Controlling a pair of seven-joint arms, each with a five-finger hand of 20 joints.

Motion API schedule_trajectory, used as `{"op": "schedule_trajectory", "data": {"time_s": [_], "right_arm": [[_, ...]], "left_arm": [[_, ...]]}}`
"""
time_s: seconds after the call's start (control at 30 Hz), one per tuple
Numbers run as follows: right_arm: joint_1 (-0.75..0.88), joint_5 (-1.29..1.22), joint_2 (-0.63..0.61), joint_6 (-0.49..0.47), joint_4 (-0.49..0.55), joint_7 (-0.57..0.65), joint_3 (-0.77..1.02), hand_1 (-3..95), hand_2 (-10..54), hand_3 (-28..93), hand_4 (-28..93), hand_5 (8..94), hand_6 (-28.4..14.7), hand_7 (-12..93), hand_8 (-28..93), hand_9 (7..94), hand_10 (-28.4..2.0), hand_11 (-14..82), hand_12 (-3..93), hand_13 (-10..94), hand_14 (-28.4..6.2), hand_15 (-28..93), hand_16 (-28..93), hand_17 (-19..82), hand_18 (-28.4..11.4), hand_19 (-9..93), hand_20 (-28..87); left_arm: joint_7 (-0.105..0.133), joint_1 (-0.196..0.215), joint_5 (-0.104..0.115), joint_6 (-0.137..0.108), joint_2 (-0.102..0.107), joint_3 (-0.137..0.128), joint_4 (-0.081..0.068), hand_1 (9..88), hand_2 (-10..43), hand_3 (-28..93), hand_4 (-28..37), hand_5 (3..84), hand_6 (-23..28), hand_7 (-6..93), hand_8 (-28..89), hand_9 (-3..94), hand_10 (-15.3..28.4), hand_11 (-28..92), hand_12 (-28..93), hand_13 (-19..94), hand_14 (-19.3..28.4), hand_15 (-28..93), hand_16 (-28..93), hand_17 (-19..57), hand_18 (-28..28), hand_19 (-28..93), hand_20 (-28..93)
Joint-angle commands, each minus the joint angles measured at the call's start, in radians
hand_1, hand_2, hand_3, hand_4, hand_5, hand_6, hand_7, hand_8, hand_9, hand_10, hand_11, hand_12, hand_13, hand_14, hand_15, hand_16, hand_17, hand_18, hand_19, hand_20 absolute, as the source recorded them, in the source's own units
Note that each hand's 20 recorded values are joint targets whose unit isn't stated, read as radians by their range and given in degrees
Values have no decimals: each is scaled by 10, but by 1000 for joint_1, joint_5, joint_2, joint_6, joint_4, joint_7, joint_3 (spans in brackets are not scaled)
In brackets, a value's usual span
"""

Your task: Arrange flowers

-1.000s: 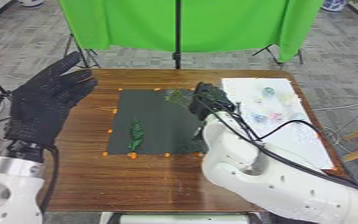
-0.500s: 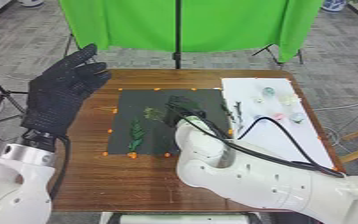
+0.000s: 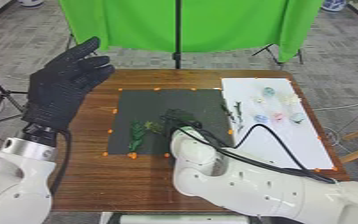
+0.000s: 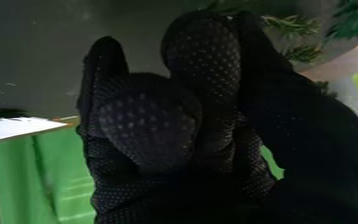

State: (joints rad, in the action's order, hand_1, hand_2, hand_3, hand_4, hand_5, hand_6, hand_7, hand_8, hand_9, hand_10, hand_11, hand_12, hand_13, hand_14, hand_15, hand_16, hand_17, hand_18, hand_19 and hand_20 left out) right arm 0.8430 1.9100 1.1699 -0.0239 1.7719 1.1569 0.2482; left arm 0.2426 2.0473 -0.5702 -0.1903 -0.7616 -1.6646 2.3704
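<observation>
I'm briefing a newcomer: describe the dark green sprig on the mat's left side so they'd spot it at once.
On the brown table lies a dark mat. Near its left edge, toward the robot, is the long sprig. Fuller, darker leaves set it apart from the yellower, wispier greenery just right of it, by the right hand.

Head view: the right robot hand [image 3: 182,120] masks part of the yellow-green sprig [image 3: 154,127]. The right arm [image 3: 246,181] hides the near right corner of the dark mat [image 3: 149,102]. Pale pieces [image 3: 278,117] toward the surface's right edge are too small to identify. The green curtain [image 3: 238,25] is truncated above. Right wrist view: the sprig's lower end is concealed; the dark green leafy stem [image 4: 351,21] is cropped.
</observation>
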Motion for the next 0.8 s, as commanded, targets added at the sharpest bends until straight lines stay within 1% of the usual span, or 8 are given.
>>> {"op": "schedule_trajectory", "data": {"time_s": [0.03, 0.13, 0.23, 0.37, 0.43, 0.57, 0.73, 0.8], "right_arm": [[-30, -3, 14, -28, 19, 20, -32, 514, -95, 671, -226, 884, -21, 249, 113, 927, -102, 392, 202, 908, -61, 612, 198, 459, -196, 932, -63], [-35, -7, 16, -29, 24, 22, -42, 504, -95, 662, -229, 886, -22, 249, 109, 928, -103, 387, 201, 907, -62, 611, 197, 463, -194, 932, -75], [-38, -5, 20, -37, 27, 23, -49, 492, -95, 663, -226, 889, -22, 244, 107, 932, -103, 385, 201, 910, -64, 611, 196, 467, -194, 932, -85], [-32, -9, 25, -56, 31, 25, -39, 478, -95, 673, -228, 900, -19, 232, 107, 936, -105, 392, 198, 916, -64, 611, 194, 473, -193, 932, -99], [-32, -7, 27, -65, 34, 22, -40, 471, -95, 679, -227, 909, -19, 227, 107, 937, -104, 402, 196, 922, -65, 613, 195, 476, -194, 932, -102], [-29, -28, 27, -77, 38, 18, -35, 468, -95, 683, -227, 915, -18, 223, 106, 937, -105, 411, 190, 925, -65, 614, 197, 479, -193, 932, -108], [-19, -41, 32, -106, 44, 11, -26, 467, -95, 686, -229, 918, -19, 218, 105, 937, -106, 412, 188, 926, -66, 613, 199, 478, -193, 932, -115], [-14, -47, 33, -115, 47, 6, -19, 467, -95, 687, -229, 919, -18, 217, 105, 937, -106, 412, 187, 925, -66, 613, 201, 477, -194, 932, -118]], "left_arm": [[10, 10, 10, -5, 15, -4, -2, 244, 66, 794, -197, 372, 98, 163, -105, 342, 218, 295, 116, 232, 283, 510, -87, -105, 241, 546, 166], [13, 19, 9, -5, 17, -9, 1, 244, 65, 795, -196, 372, 97, 163, -106, 343, 218, 297, 117, 232, 283, 510, -88, -105, 241, 546, 166], [17, 19, 8, -8, 20, -6, 2, 244, 66, 795, -196, 372, 97, 163, -106, 343, 219, 296, 116, 232, 283, 511, -87, -105, 241, 547, 166], [11, 7, 9, -11, 22, 0, 0, 245, 67, 794, -195, 372, 98, 162, -106, 342, 219, 295, 116, 231, 283, 511, -88, -105, 241, 547, 166], [17, 13, 12, -13, 27, -3, 2, 246, 67, 795, -195, 372, 98, 162, -106, 343, 219, 296, 116, 231, 283, 510, -88, -105, 242, 547, 166], [19, 21, 12, -15, 26, -6, 4, 245, 67, 795, -194, 372, 98, 162, -106, 342, 218, 297, 116, 231, 283, 511, -88, -105, 242, 547, 166], [22, 19, 13, -19, 28, -2, 3, 245, 68, 795, -194, 372, 97, 163, -105, 342, 219, 296, 116, 231, 283, 510, -88, -105, 242, 547, 166], [18, 14, 13, -19, 25, 1, 2, 246, 68, 795, -194, 372, 97, 163, -106, 342, 219, 295, 116, 231, 283, 510, -87, -105, 242, 547, 166]]}}
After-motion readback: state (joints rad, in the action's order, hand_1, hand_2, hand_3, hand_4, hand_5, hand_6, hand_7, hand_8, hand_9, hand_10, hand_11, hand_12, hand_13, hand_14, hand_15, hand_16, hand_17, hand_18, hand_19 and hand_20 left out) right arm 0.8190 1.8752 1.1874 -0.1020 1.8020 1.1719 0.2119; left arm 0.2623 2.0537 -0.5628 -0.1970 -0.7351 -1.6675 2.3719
